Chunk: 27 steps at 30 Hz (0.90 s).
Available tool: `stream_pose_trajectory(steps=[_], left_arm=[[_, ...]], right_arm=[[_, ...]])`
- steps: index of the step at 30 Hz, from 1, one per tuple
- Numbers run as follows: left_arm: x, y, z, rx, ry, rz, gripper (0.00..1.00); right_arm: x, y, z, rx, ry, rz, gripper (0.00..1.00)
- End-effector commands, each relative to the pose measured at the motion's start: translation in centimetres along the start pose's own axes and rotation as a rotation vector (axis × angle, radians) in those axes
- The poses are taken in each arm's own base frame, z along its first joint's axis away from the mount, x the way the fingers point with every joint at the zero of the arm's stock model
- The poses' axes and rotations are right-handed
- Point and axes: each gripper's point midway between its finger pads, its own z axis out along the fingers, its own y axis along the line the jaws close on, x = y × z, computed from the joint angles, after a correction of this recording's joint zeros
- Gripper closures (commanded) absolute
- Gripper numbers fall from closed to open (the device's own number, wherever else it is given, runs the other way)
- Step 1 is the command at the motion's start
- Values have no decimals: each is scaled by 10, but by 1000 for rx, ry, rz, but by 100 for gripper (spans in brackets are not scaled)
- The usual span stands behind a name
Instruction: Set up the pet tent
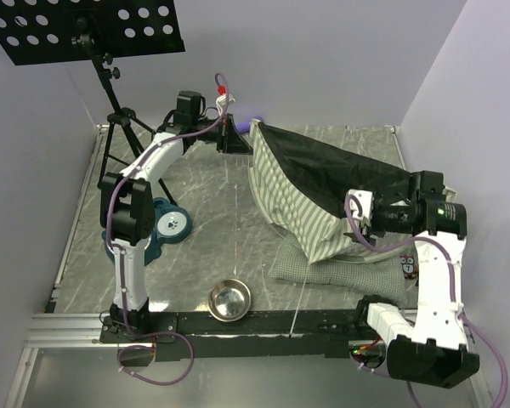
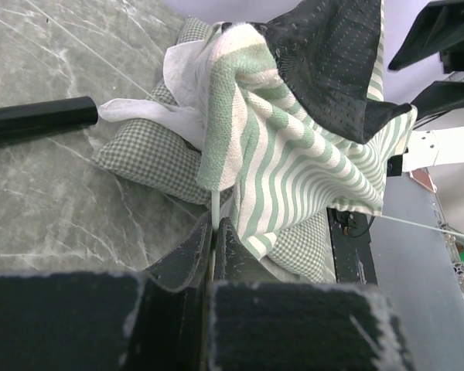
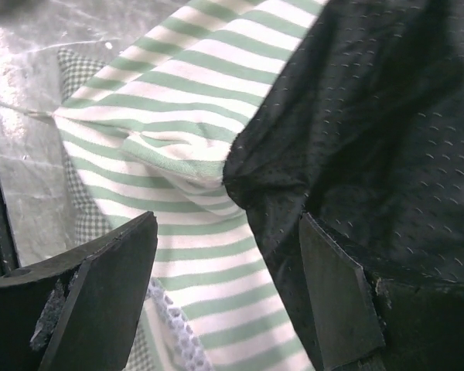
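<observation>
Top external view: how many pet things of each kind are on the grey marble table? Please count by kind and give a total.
green-and-white striped fabric pet tent: 1
grey-green checked cushion mat: 1
round steel bowl: 1
teal double pet-bowl holder: 1
Total: 4

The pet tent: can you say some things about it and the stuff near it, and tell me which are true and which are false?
1. The left hand is shut on a thin white pole of the pet tent. True.
2. The steel bowl sits inside the tent. False: it stands on the table, apart from the tent.
3. The right hand has its fingers apart, with tent cloth between them. True.
4. The tent's stripes are red and white. False: they are green and white.
5. The checked cushion lies partly under the tent. True.
</observation>
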Motion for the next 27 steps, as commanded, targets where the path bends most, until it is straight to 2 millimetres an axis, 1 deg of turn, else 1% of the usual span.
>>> stream_pose_trajectory(steps=[1,4,7,9,11,14,16,19,22,23,24,25,26,27], left_arm=[[-20,-4,3,43,-31,103,99],[-21,-4,4,47,-38,102,99],[-23,-2,4,44,-45,99,99],[-23,0,5,37,-47,100,99],[-23,2,5,31,-48,97,99],[-21,6,6,16,-50,79,99],[-22,8,6,3,-53,71,99],[-20,7,6,-12,-52,60,99],[-19,4,2,-52,-54,60,94],[-18,3,0,-62,-50,64,88],[-16,1,-3,-76,-46,60,76],[-17,-2,-6,-91,-45,66,66],[-12,-2,-13,-103,-44,48,56],[-10,-7,-18,-111,-51,45,35]], right_arm=[[-3,31,14,-152,-89,60,20],[2,26,24,-176,-113,87,22],[1,28,35,-223,-142,112,31],[0,33,40,-254,-153,135,35],[-1,33,45,-257,-170,151,41],[-16,27,48,-249,-210,160,54],[-26,24,47,-248,-233,168,65],[-42,18,41,-243,-266,185,99],[-55,12,36,-228,-295,240,100],[-58,8,35,-218,-302,256,100],[-62,5,35,-215,-312,283,100],[-65,2,33,-212,-321,300,100],[-68,0,32,-215,-326,325,100],[-72,-2,31,-215,-330,345,100]])
